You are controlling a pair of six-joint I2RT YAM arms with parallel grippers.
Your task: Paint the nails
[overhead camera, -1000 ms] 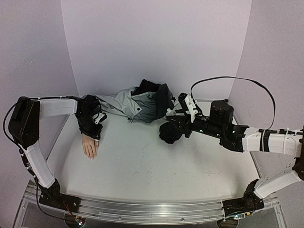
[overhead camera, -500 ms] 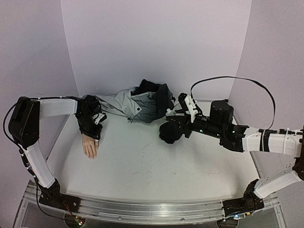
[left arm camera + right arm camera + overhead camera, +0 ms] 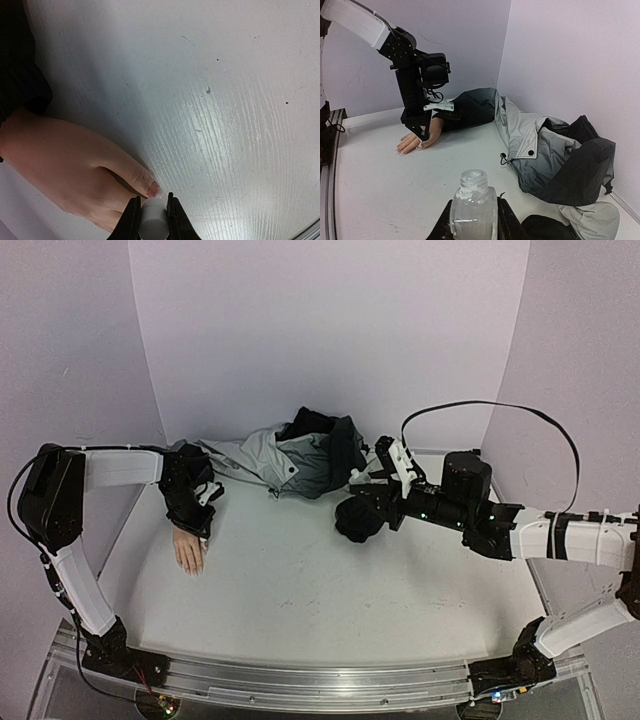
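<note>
The pale mannequin hand (image 3: 188,552) lies palm down at the table's left, its wrist in the jacket's black sleeve. My left gripper (image 3: 202,530) stands over its thumb side, shut on a small white cylinder (image 3: 151,222). In the left wrist view the cylinder's tip sits right beside the thumb nail (image 3: 153,189), which looks reddish. The other nails (image 3: 399,152) show as pale tips in the right wrist view. My right gripper (image 3: 474,205) hovers at mid-table, shut on a clear glass bottle (image 3: 473,200) with its neck open.
A grey-black jacket (image 3: 295,458) lies bunched against the back wall, with a drawstring toggle (image 3: 503,159) on the table. A black bundle of cloth (image 3: 358,520) sits under the right gripper. Purple walls close in the back and both sides.
My left wrist has shifted very slightly above the mannequin hand. The right arm and the bottle have not moved.
</note>
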